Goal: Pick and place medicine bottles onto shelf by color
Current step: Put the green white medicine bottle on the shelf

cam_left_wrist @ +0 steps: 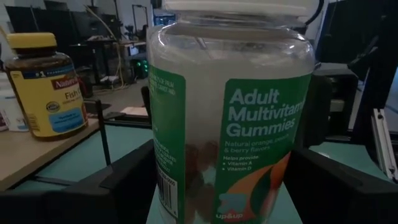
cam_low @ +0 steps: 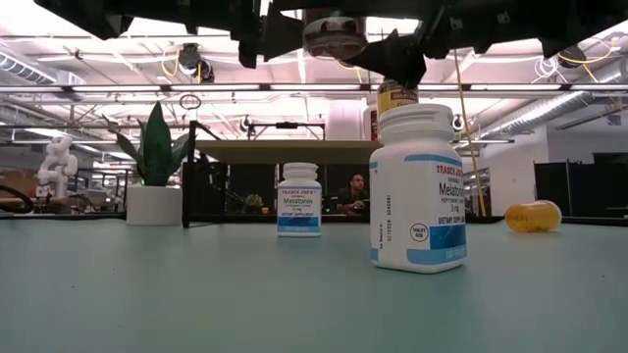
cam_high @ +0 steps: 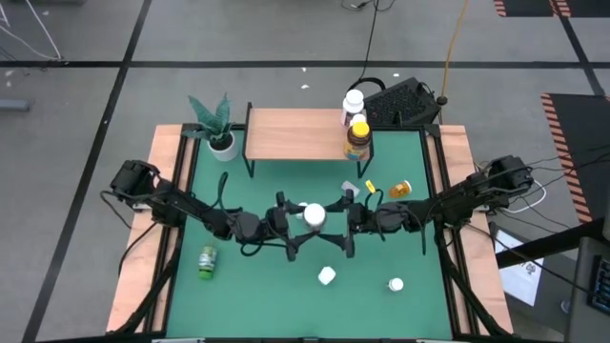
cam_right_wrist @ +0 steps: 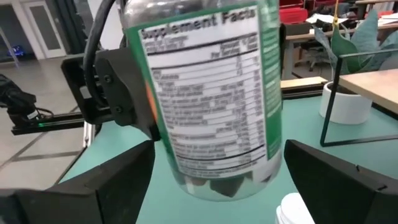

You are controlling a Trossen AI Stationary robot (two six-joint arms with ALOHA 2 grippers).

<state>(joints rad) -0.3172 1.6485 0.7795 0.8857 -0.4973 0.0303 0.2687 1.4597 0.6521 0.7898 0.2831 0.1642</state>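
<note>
Gummies bottle [cam_high: 314, 214] hangs above the table [cam_high: 267, 286], clamped between the left gripper's [cam_left_wrist: 205, 186] fingers, while the right gripper's [cam_right_wrist: 214, 180] fingers stand open on either side of it, not touching. Judged risk: the right fingers closing off-centre could twist or drop it, well short of the shelf [cam_high: 295, 133].

You have a potted plant [cam_high: 217, 126] at the green bench's [cam_high: 267, 286] far left corner, and a black keyboard-like box [cam_high: 404, 103] behind the bench's far right part.
</note>
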